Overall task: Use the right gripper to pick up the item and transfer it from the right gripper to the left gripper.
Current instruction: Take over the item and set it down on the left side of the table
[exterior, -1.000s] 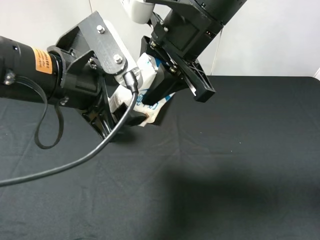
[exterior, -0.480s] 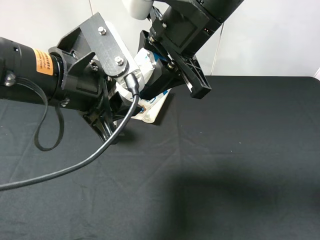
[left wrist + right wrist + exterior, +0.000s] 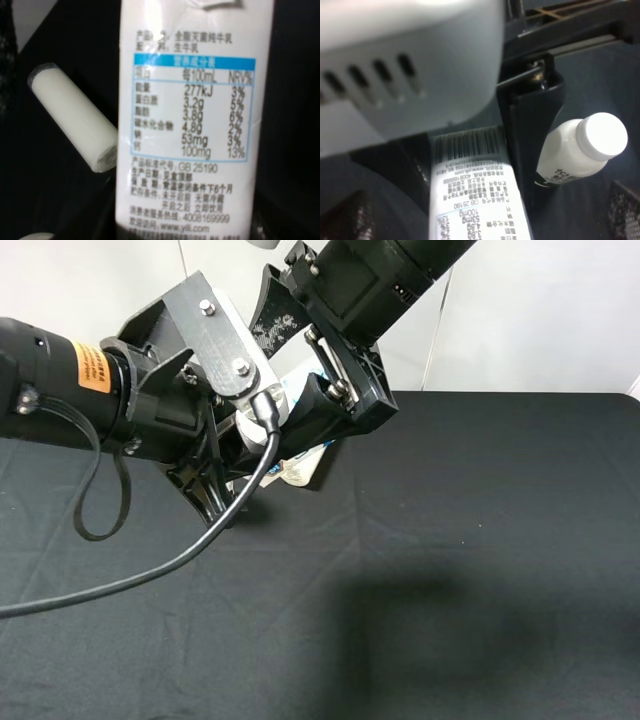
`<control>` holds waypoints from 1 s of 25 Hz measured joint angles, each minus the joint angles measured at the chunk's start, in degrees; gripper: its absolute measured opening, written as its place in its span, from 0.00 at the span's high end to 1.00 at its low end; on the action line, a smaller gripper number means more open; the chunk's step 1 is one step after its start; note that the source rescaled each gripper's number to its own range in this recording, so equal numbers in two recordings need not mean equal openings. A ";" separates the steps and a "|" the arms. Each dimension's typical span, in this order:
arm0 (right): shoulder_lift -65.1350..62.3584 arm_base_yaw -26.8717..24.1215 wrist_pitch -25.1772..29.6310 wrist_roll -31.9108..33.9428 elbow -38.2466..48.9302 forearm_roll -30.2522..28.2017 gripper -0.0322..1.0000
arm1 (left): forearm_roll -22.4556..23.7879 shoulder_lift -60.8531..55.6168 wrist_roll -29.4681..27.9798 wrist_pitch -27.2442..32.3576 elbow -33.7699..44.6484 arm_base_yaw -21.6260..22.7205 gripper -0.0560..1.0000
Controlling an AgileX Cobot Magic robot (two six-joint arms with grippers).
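Note:
The item (image 3: pixel 298 470), a white carton with blue print, hangs above the table, mostly hidden between the two arms. My left gripper (image 3: pixel 250 455), on the arm with the orange band, is shut on it. The left wrist view is filled by the item (image 3: pixel 192 125) and its nutrition panel. My right gripper (image 3: pixel 315 380) comes down from above with its jaws spread wide on either side of the carton, open and not touching it. In the right wrist view the item (image 3: pixel 475 200) shows its barcode end beside one black finger (image 3: pixel 530 125).
A white capped bottle (image 3: pixel 580 150) shows in the right wrist view beyond the finger. A white cylindrical tube (image 3: pixel 75 115) lies beside the carton in the left wrist view. The black table cloth (image 3: pixel 450 540) stretches to the right and front. A loose black cable (image 3: pixel 150 570) hangs from the left arm.
The left gripper closed on the carton. The right gripper's jaws then spread open off it and the right arm rose slightly. The carton stays in the left gripper.

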 joint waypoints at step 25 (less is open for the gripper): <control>-1.93 0.00 4.53 17.54 0.00 -12.69 0.00 | 0.00 0.00 0.05 0.00 0.00 0.00 0.95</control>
